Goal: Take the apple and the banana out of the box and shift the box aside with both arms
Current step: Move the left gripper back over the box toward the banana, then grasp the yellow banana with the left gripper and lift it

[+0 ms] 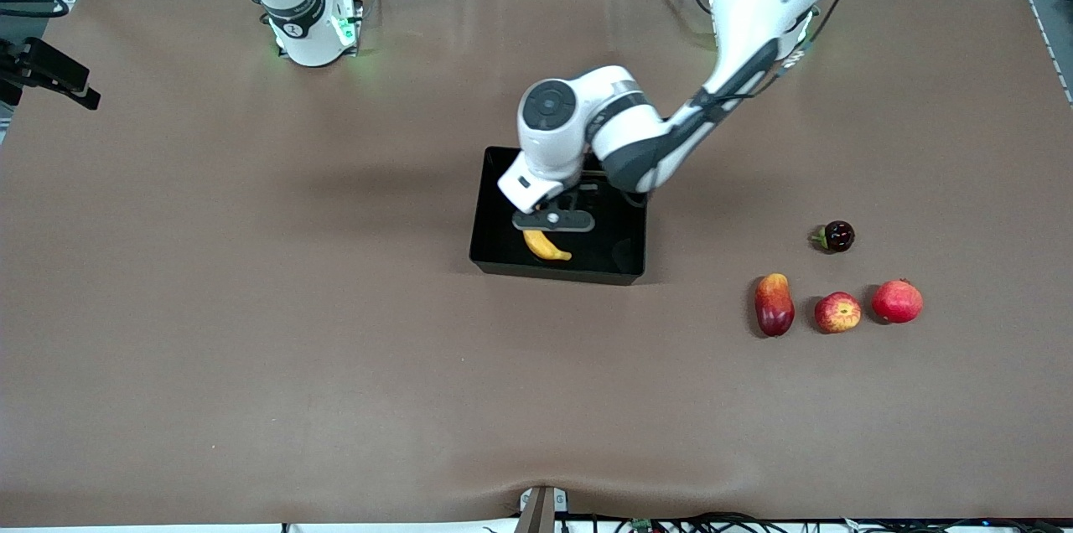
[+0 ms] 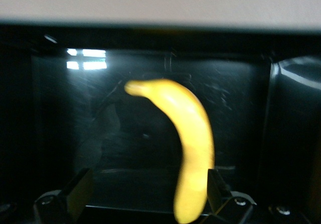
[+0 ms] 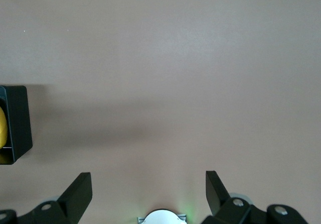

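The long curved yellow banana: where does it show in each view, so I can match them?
Front view: banana in the glossy black plastic box, under the left gripper.
Left wrist view: banana centre frame.
Right wrist view: a yellow sliver at the edge.
Shared landmark: the box.

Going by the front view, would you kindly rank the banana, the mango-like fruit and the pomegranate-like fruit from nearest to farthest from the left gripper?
Left gripper:
1. Banana, under it in the box.
2. Mango-like fruit, toward the left arm's end.
3. Pomegranate-like fruit, farther along that end.
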Tool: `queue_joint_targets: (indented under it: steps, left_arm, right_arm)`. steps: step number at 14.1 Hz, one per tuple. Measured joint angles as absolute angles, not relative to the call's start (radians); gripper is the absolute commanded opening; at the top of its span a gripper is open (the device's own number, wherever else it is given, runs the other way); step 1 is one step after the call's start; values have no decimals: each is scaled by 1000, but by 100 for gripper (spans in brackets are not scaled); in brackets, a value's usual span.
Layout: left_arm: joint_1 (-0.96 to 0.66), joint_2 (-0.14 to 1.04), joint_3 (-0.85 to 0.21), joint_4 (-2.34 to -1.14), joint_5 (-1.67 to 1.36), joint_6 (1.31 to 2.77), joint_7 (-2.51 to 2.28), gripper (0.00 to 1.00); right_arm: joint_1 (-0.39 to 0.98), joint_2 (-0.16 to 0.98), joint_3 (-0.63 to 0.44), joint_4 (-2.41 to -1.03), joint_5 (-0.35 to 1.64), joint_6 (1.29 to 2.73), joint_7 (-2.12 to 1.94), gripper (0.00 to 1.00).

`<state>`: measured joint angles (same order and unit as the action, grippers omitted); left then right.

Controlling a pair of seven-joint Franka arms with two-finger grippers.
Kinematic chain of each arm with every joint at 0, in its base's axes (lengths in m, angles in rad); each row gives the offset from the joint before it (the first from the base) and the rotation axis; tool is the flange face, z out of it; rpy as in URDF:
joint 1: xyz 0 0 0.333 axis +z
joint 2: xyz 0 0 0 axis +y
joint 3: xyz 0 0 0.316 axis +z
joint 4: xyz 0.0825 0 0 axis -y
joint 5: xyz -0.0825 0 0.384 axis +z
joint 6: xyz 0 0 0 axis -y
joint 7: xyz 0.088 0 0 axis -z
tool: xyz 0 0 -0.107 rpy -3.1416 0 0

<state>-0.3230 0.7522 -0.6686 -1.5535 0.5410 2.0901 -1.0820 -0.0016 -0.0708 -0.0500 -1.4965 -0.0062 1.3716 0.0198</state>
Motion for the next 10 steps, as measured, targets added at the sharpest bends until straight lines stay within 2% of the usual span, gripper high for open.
queue_joint_targets:
  steps: [4, 8, 9, 10]
  left_arm:
    - [-444, 799, -570, -1548, 546, 2176, -1094, 100]
    - [-492, 855, -507, -1546, 546, 2288, -1141, 98]
    - [-492, 864, -500, -1546, 546, 2305, -1149, 84]
    - [-492, 871, -493, -1546, 546, 2314, -1152, 63]
  right_arm:
    - [-2, -71, -50, -1497, -6, 1372, 20, 100]
    - [-2, -71, -51, -1497, -6, 1372, 20, 100]
    - [-2, -71, -51, -1497, -6, 1372, 20, 100]
    - [-2, -71, -51, -1497, -6, 1372, 20, 100]
